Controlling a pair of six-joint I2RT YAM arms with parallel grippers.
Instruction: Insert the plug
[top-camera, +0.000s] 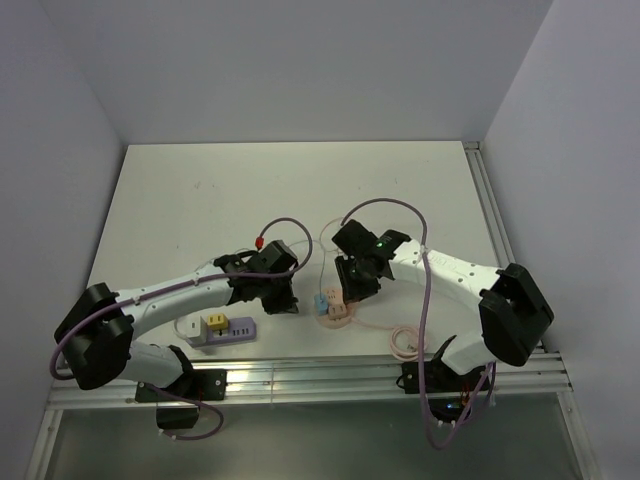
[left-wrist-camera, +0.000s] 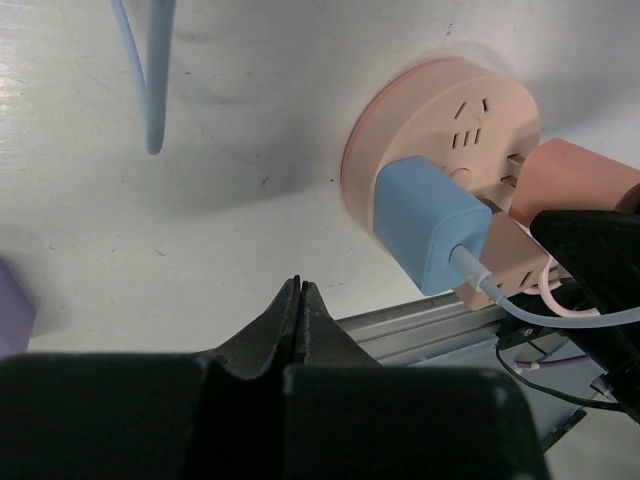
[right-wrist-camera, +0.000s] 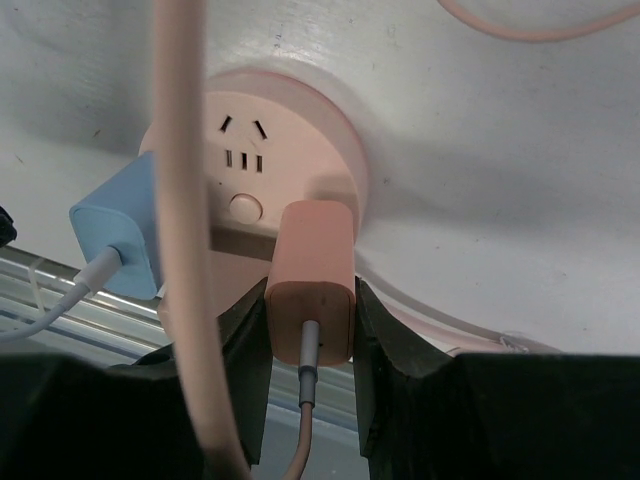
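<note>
My right gripper (right-wrist-camera: 310, 305) pinches the pink plug (right-wrist-camera: 310, 250), its long axis aimed at the round socket (right-wrist-camera: 300, 110), just off its face (blue plug (right-wrist-camera: 115, 225) sits alongside). Left gripper (left-wrist-camera: 300, 300) is pressed together, empty.

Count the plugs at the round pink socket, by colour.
blue plug: 1
salmon plug: 1
Total: 2
</note>
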